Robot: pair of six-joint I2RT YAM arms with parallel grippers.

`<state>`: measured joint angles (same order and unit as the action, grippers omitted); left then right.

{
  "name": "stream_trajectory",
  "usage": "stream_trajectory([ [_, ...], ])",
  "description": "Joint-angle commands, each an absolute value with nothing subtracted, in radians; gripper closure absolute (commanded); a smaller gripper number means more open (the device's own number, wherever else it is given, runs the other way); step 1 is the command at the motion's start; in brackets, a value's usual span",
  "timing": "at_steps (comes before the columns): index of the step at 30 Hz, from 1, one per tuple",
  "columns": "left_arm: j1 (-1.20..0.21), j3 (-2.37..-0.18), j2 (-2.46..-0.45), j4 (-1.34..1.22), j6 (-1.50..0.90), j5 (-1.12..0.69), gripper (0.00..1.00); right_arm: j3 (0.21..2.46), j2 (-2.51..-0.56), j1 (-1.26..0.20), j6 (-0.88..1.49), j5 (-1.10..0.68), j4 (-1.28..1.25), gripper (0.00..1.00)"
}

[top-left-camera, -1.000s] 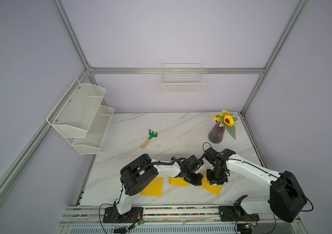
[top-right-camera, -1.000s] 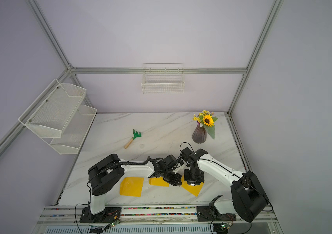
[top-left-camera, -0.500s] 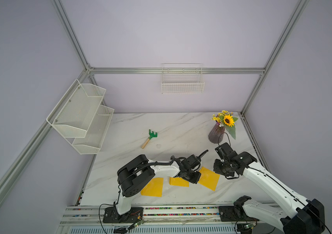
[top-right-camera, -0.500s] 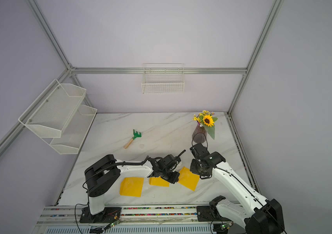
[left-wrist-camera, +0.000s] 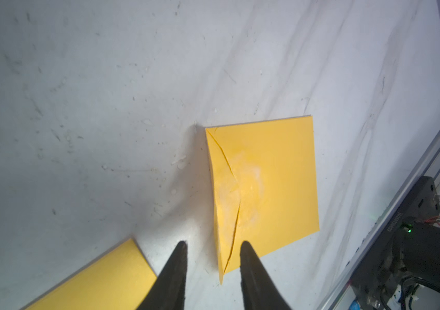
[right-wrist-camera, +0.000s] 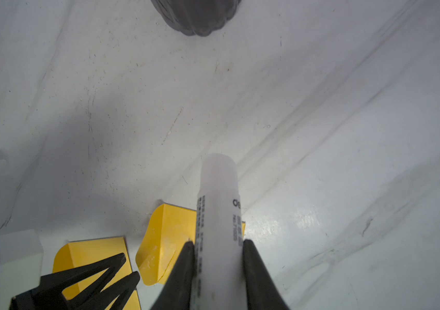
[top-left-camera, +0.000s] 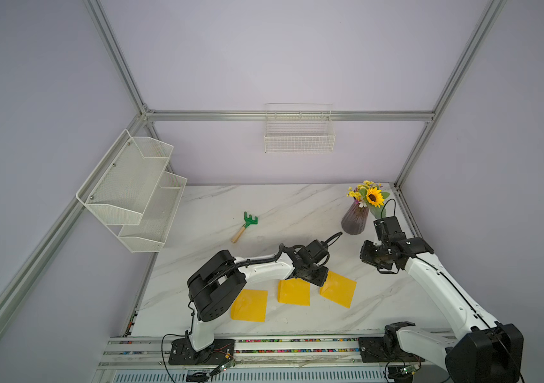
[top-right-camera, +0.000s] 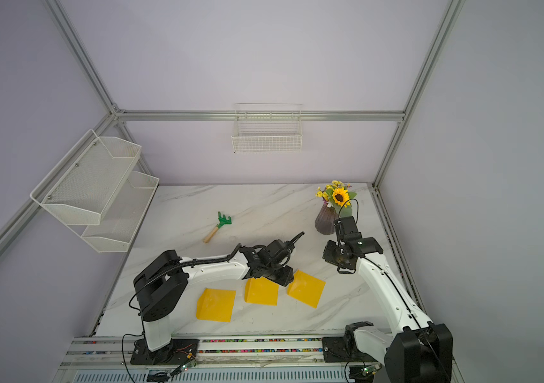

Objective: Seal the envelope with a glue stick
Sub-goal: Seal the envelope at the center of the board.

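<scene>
A two-tier white mesh shelf (top-left-camera: 131,185) is fixed to the side wall, far left of the middle envelope (top-left-camera: 294,291) and well behind it. A toy rake (top-left-camera: 245,225) with a green head and wooden handle is laid on the marble counter (top-left-camera: 297,205), behind the middle envelope and somewhat to its left, well apart from it. Just left of the middle envelope, and a little nearer the front edge, the left envelope (top-left-camera: 249,305) is laid flat. It is yellow, like the other two. Straight behind the middle envelope, up on the back wall, a white wire basket (top-left-camera: 299,136) is hung.

The left arm (top-left-camera: 264,268) is stretched low over the counter, and the left jaws are placed at the middle envelope's right rear corner, next to the right envelope (top-left-camera: 338,288). In the left wrist view the left jaws are seen parted by a moderate gap, with nothing gripped. A corner of the right envelope (left-wrist-camera: 264,174) is seen between the two tips, but whether it is touched cannot be told. Its flap is folded down, and a whitish smear is spread where the flap edges meet.

Right of the middle envelope and well behind it, a ribbed purple vase (top-left-camera: 355,220) of sunflowers is stood. Farther right of the middle envelope, the right jaws are held above the counter, clear of all three envelopes. They are closed on the glue stick (right-wrist-camera: 219,214) — its white printed barrel is clamped between the tips, with the whitish cap projecting beyond them.
</scene>
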<state>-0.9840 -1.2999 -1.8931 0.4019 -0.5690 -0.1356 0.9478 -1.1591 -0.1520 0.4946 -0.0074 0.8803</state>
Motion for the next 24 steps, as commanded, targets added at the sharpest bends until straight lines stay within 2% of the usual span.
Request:
stream_trajectory([
  [1,-0.965,-1.359,-1.897,0.438,-0.54,-0.155,0.67,0.978,-1.155,-0.145,0.459,-0.049,0.825,1.0],
  [24,-0.954,-1.436,-1.994,0.511,-0.537,-0.232,0.88,0.969,-1.157,-0.145,0.455,-0.093,0.809,1.0],
])
